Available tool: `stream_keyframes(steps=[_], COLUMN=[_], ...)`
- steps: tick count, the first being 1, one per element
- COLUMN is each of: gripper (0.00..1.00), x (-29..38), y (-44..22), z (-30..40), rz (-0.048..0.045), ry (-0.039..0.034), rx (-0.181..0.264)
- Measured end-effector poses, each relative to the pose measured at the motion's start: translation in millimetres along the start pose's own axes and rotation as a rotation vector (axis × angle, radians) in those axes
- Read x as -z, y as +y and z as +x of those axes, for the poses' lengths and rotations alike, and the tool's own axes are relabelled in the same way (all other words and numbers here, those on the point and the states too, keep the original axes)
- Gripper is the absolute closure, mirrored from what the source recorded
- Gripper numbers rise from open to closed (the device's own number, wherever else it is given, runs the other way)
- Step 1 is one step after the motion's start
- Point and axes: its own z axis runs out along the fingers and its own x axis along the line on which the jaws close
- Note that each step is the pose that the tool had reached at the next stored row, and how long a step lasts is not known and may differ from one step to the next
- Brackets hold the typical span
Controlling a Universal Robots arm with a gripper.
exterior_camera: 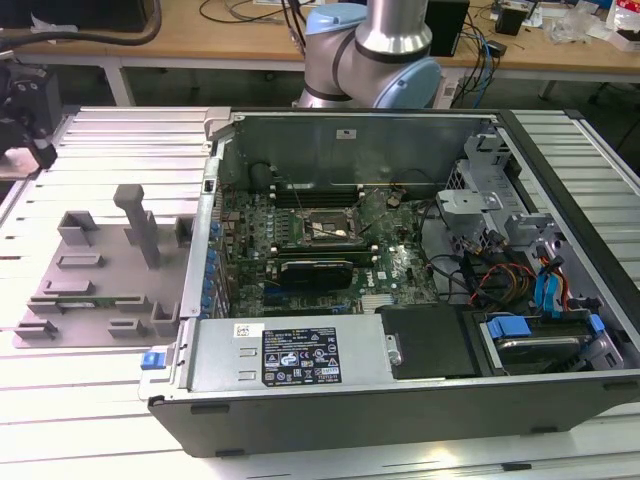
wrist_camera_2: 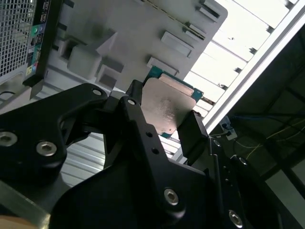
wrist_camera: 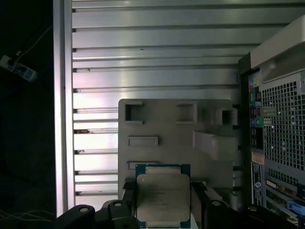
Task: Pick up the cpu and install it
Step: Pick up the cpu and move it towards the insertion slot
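In both wrist views the cpu [wrist_camera: 163, 198] [wrist_camera_2: 167, 107], a flat square chip with a silver-grey metal top and a green rim, is clamped by its edges between my black fingers [wrist_camera: 200, 193] [wrist_camera_2: 138, 121]. My gripper [wrist_camera: 163, 202] [wrist_camera_2: 167, 131] is shut on it and holds it in the air above the slatted table. In the exterior view the gripper's dark body [exterior_camera: 22, 110] hangs at the far left, above the slatted table. The black socket frame [exterior_camera: 325, 228] lies on the motherboard inside the open computer case [exterior_camera: 400, 380].
The grey fixture tray [exterior_camera: 100, 275] with upright posts [exterior_camera: 138, 220] lies on the slatted aluminium table [exterior_camera: 90, 400], on the exterior view's left of the case. The case's perforated rear wall [wrist_camera: 281, 129] stands close beside the tray. Cables and drives [exterior_camera: 530, 290] fill the case's right side.
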Motion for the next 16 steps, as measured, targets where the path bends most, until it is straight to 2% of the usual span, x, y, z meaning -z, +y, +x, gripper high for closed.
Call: stream_keyframes(steps=[3, 9, 12, 16], gripper=[0.45, 0.45, 0.45, 0.45], x=[0.0, -0.1, 0.0, -0.1], y=[0.2, 0.8, 1.0, 1.4], z=[-6.8, -31.1, -38.6, -52.3], rz=[0.0001, 0.0000, 0.0001, 0.0000], ry=[0.0000, -0.0001, 0.0000, -0.0001], rx=[0.000, 0.000, 0.000, 0.000])
